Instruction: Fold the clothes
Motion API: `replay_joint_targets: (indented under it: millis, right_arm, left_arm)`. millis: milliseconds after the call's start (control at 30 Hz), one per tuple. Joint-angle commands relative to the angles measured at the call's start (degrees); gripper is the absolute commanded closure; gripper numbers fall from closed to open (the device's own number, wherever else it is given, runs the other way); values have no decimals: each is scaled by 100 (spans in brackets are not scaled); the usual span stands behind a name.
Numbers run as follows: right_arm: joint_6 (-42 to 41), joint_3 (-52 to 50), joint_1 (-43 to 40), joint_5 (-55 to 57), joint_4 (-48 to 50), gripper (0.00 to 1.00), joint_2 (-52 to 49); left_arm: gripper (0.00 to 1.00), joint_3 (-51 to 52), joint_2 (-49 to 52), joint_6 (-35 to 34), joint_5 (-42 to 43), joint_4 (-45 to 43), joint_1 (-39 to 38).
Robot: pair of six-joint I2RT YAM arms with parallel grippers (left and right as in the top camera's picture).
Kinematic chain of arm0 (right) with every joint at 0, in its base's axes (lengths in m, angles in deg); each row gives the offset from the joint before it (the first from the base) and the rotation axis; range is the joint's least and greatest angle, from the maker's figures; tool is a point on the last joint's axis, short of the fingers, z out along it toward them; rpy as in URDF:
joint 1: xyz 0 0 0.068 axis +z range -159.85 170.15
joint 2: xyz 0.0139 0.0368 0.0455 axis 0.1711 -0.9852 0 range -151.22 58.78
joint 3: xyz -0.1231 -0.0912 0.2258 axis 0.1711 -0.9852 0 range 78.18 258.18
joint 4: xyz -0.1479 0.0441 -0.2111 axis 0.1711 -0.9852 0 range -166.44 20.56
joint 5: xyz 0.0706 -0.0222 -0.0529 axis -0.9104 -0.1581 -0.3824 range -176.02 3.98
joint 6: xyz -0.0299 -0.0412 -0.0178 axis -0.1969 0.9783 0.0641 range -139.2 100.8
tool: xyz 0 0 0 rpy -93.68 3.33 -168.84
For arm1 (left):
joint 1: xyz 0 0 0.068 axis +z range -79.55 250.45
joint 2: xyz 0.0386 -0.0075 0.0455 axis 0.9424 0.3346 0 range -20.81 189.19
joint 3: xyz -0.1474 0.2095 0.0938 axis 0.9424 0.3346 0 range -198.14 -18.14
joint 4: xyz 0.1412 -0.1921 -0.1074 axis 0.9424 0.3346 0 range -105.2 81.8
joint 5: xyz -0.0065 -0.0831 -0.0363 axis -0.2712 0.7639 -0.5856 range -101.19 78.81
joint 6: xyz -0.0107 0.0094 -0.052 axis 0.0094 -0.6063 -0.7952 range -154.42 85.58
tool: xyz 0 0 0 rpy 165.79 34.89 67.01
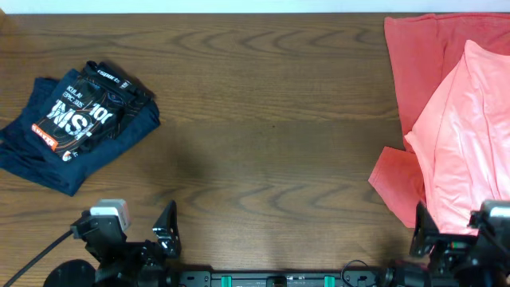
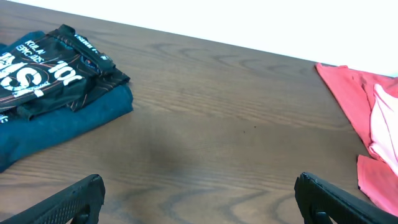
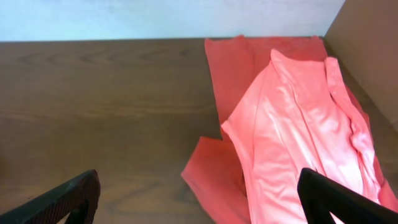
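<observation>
Black jersey [image 1: 86, 105] with the white and orange lettering is sitting folded up near the far-left corner of the desk [image 1: 271, 119]. It's being carried by a navy garment [image 1: 56, 163], which is sticking out from under it toward the left edge and the near side.

Over at the right edge, a red shirt [image 1: 414, 56] is lying spread out from the far-right corner. It's being covered by a lighter coral-pink shirt [image 1: 466, 135] that's running down toward the near edge. A red flap is poking out from under the pink one on its left side. Neither of those two is looking folded yet. The two piles are being kept well apart by the wood-grain middle of the desk.

Left jaws are being held wide apart at the near edge, toward the left corner. Nothing is being gripped, and only wood is showing between the fingers [image 2: 68, 202].

Same deal for the right jaws: they're being held released near the near-right corner, with nothing pinched. The pink and red shirts are lying just ahead of them.
</observation>
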Motion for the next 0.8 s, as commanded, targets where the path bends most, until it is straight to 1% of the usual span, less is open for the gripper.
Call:
replay_joint_targets:
  millis: [0,300,433,533,600,700,767]
  right_arm:
    - [48,-50,-22,103,-264,1,57]
    - [55,-50,-22,192,-1266,1,55]
    - [55,-52,-22,223,-1268,1,61]
    - [55,-81,59,4,-774,1,151]
    - [55,-181,297,-133,-275,1,264]
    - [55,-623,686,-203,640,1,623]
    - [52,-1130,800,-208,1255,1,973]
  left_arm:
    - [2,55,-17,-9,-48,17,9]
    - [2,55,-17,-9,-48,17,9]
    - [2,55,-17,-9,-48,15,9]
    - [2,55,-17,-9,-48,17,9]
    - [2,55,-17,-9,-48,17,9]
    - [2,55,-17,-9,-48,15,9]
    - [2,55,-17,-9,-48,15,9]
